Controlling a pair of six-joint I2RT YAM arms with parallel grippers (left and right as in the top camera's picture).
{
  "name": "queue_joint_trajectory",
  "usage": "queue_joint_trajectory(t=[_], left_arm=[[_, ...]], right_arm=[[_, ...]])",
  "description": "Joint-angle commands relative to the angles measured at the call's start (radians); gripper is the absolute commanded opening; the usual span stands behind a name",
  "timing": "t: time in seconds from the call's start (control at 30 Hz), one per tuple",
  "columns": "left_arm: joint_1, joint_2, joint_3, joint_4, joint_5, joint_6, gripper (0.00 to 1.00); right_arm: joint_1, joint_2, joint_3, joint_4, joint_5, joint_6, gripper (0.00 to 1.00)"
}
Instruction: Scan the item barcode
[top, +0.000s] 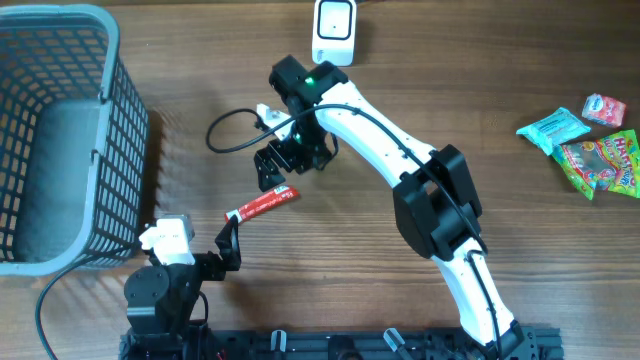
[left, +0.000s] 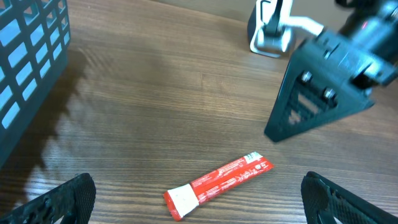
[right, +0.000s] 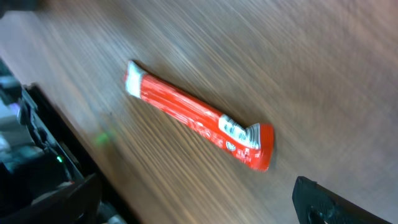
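The item, a long red snack stick (top: 262, 206) with a white end, lies flat on the wooden table, held by nothing. In the left wrist view the stick (left: 217, 183) rests between and just ahead of my left gripper (left: 202, 211), which is open wide. My right gripper (top: 274, 176) hovers open just above the stick's far end; a black finger (left: 317, 93) of it shows in the left wrist view. The right wrist view shows the stick (right: 199, 115) below the open right gripper (right: 199, 211), blurred. The white barcode scanner (top: 333, 30) stands at the table's far edge, also in view as scanner (left: 270, 28).
A blue-grey plastic basket (top: 110, 60) fills the left side, close to my left arm. Several colourful snack packs (top: 590, 145) lie at the far right. A black cable (top: 225, 135) loops beside the right wrist.
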Motion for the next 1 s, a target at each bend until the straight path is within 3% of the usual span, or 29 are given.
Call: queue_joint_trajectory(t=[0.0, 0.03, 0.07, 0.1, 0.17, 0.3, 0.47, 0.97], left_arm=[[-0.005, -0.006, 0.001, 0.006, -0.009, -0.002, 1.00], [-0.005, -0.006, 0.001, 0.006, -0.009, -0.002, 1.00], [-0.005, -0.006, 0.001, 0.006, -0.009, -0.002, 1.00], [-0.005, -0.006, 0.001, 0.006, -0.010, -0.002, 1.00], [-0.005, -0.006, 0.001, 0.006, -0.009, -0.002, 1.00], [-0.005, -0.006, 0.001, 0.006, -0.009, -0.002, 1.00], [-0.005, -0.006, 0.001, 0.006, -0.009, -0.002, 1.00], [-0.005, -0.006, 0.001, 0.006, -0.009, -0.002, 1.00]], right_arm=[[0.014, 0.011, -0.047, 0.013, -0.035, 0.337, 1.00], [0.017, 0.011, -0.047, 0.041, -0.035, 0.485, 1.00], [0.020, 0.011, -0.047, 0.074, -0.036, 0.751, 1.00], [0.020, 0.011, -0.047, 0.075, -0.036, 0.853, 0.90], [0.021, 0.011, -0.047, 0.095, -0.036, 0.984, 0.04], [0.045, 0.011, -0.049, 0.106, -0.028, 0.917, 0.04], [0.154, 0.019, -0.062, 0.268, -0.088, 0.763, 0.04], [0.243, 0.154, -0.063, 0.363, -0.158, 0.758, 0.04]])
